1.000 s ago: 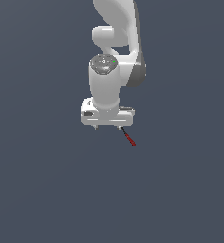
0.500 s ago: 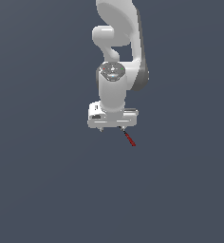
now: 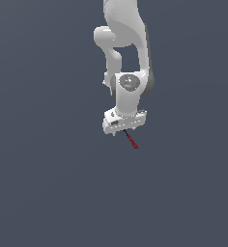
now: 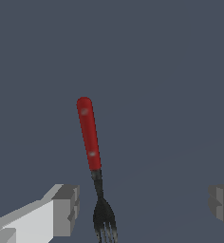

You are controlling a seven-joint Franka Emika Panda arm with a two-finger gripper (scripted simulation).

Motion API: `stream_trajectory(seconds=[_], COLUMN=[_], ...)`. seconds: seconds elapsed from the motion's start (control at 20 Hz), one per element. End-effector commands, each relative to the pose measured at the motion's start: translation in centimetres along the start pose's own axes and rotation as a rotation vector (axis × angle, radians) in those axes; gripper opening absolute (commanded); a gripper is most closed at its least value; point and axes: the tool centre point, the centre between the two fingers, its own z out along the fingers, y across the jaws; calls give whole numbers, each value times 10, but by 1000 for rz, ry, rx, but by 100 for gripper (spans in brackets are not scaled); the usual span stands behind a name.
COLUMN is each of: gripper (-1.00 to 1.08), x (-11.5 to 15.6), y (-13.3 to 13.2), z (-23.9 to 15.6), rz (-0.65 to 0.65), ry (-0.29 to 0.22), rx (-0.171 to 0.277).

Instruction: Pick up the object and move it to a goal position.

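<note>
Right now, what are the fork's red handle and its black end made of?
It is a simulator render, so this is only how it looks. The fork's red handle seems glossy plastic: smooth, rounded, with small bright shine spots. The black neck and prongs look like dark metal or hard plastic, duller, with only faint glints; I cannot tell which.

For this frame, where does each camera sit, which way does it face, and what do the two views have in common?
Exterior view: off the arm, looking from a raised spot at the grey floor; it shows the white arm reaching down, its pincer just above the fork.
Wrist view: on the wrist, looking down past the pincer at the floor; two grey fingertips show, wide apart.
Shared: the red-handled fork with black tines, lying on the floor, not gripped.
</note>
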Motion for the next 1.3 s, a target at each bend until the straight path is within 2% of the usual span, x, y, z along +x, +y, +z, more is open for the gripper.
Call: stream_trajectory(seconds=[0.0,0.45,0.8,1.25], gripper=[100,100,100,100], x=[-7,-21,-21,-22], y=[-13,-38,-38,-39], z=[12,31,36,73], rz=[-56,-157,-156,-159], ry=[4,12,11,12], rx=[1,5,5,5])
